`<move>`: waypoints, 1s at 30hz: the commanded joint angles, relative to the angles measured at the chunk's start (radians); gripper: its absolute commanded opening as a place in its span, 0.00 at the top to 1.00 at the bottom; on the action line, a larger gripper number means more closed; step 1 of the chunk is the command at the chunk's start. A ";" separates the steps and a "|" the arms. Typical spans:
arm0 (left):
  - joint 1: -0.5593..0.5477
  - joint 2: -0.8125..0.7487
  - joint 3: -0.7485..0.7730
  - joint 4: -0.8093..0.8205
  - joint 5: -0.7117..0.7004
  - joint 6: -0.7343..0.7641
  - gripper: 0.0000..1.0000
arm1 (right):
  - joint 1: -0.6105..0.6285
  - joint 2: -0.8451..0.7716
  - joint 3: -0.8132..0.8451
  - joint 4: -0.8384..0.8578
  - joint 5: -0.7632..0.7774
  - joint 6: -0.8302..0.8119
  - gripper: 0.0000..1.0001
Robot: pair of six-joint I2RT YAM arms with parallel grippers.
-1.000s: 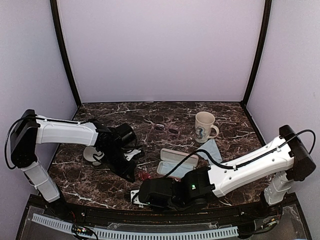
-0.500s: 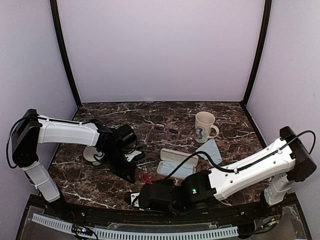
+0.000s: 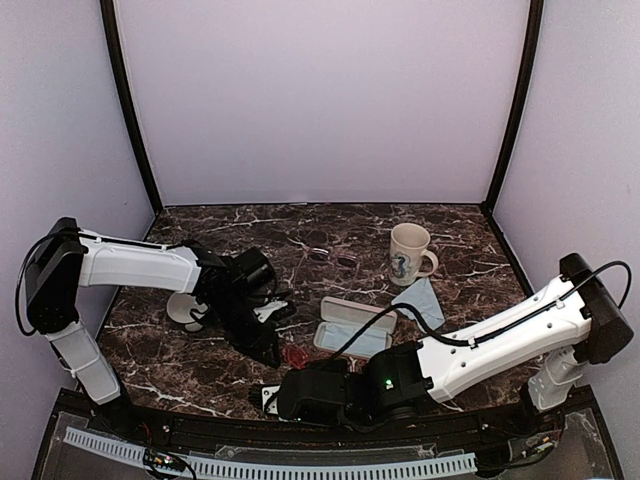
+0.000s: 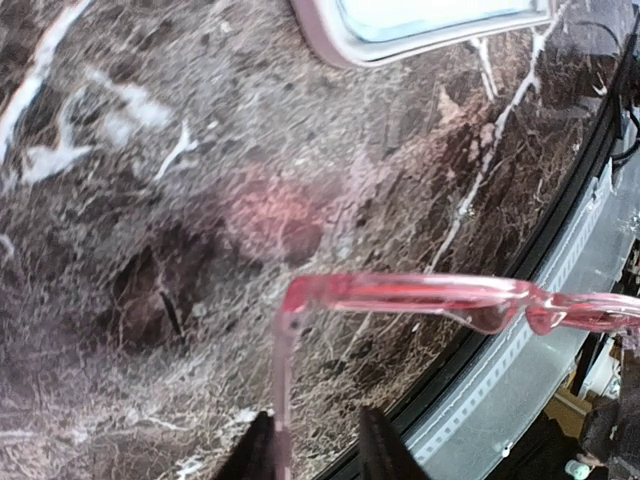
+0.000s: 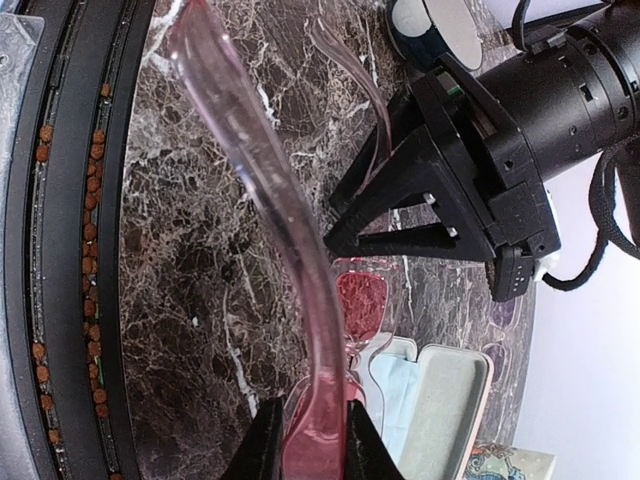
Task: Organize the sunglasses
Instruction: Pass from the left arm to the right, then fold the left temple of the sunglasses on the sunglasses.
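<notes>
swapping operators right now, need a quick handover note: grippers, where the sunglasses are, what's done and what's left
Left gripper: open, with its fingers standing apart around one temple of the red-pink sunglasses.
Right gripper: shut on another part of the same frame; the pair is held above the table near its front edge.
Dark sunglasses: lying at the back of the table, left of the mug.
Done: nothing is stowed; the open case holds no sunglasses.
Left: probably place the red-pink pair, then deal with the dark pair.
</notes>
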 commanded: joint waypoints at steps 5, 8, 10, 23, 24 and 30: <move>0.029 -0.076 -0.017 0.104 0.042 -0.023 0.50 | 0.007 -0.062 -0.063 0.068 -0.014 0.054 0.98; 0.035 -0.138 -0.023 0.164 0.017 -0.037 0.41 | -0.006 -0.101 -0.103 0.104 -0.048 0.078 0.99; 0.040 -0.182 -0.038 0.207 -0.013 -0.051 0.38 | -0.026 -0.142 -0.147 0.138 -0.081 0.098 1.00; 0.111 -0.543 -0.306 0.571 -0.225 -0.254 0.40 | -0.187 -0.522 -0.355 0.315 -0.299 0.220 1.00; 0.110 -0.546 -0.314 0.583 -0.234 -0.266 0.40 | -0.198 -0.538 -0.360 0.320 -0.313 0.228 1.00; 0.104 -0.505 -0.314 0.653 -0.191 -0.306 0.42 | -0.251 -0.600 -0.391 0.358 -0.375 0.257 1.00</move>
